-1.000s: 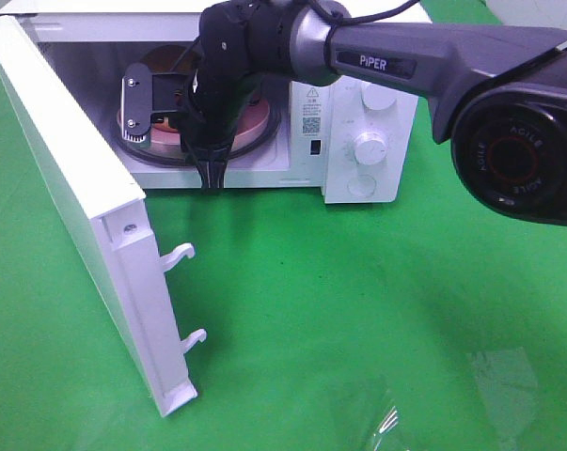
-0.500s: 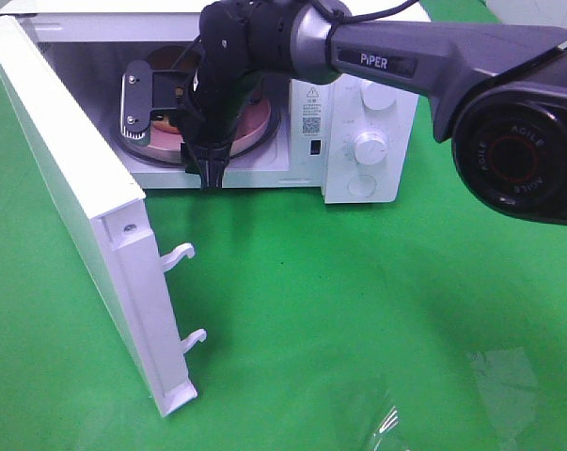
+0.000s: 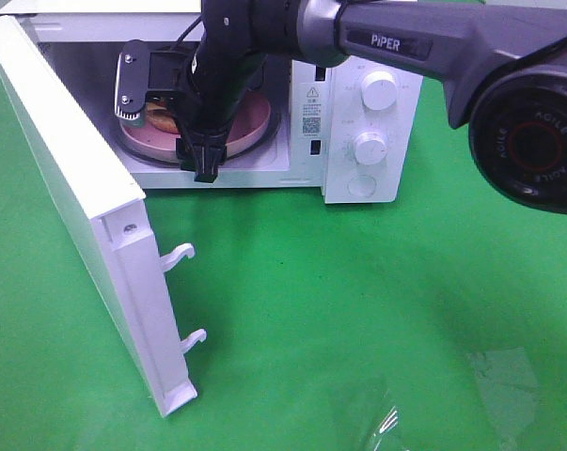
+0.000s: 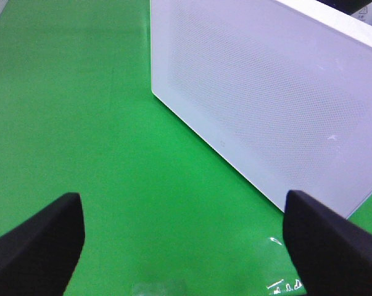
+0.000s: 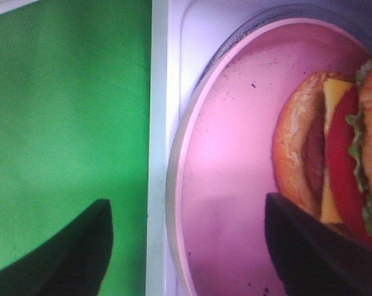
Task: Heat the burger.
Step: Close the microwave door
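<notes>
Sitting on a pink plate [image 5: 229,185] inside the open microwave [image 3: 368,103] at the green table's [image 3: 358,310] far edge: the burger [image 5: 334,154], tilt unclear. Right pincer [image 5: 189,240] released just before it, left pincer [image 4: 186,240] open and empty.

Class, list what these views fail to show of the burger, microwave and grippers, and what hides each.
1. burger: cut off by the right wrist view's edge; largely behind the right gripper in the high view.
2. microwave dial markings: too small, high view.
3. left gripper: only its fingertips show, left wrist view.
</notes>
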Available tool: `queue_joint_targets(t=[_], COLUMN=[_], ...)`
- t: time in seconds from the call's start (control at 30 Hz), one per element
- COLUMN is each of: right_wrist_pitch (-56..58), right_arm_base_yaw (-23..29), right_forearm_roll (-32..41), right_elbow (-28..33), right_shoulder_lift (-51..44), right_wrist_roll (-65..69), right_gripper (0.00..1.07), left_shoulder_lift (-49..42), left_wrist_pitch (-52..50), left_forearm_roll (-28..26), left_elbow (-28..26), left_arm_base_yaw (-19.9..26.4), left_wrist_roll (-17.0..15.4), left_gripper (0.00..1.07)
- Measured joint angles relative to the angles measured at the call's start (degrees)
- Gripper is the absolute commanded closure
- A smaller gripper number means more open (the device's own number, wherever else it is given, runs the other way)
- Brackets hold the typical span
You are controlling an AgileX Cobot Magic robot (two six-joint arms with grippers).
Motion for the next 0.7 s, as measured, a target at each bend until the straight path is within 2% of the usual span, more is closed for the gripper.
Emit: queue_joint_targets(t=[0.7], right_wrist_pitch=[-3.7], right_arm_base_yaw=[0.1], right_forearm_roll=[-1.5], right_elbow=[13.9], right_shoulder_lift=[-8.7], right_wrist_roll=[0.1], right_gripper=[0.31], left_shoulder_lift=[0.0], left_wrist_pitch=[0.0], left_forearm_roll=[0.0], left_elbow=[0.0], left_arm_base_yaw=[0.0], left_wrist_roll=[0.0], left_gripper=[0.26])
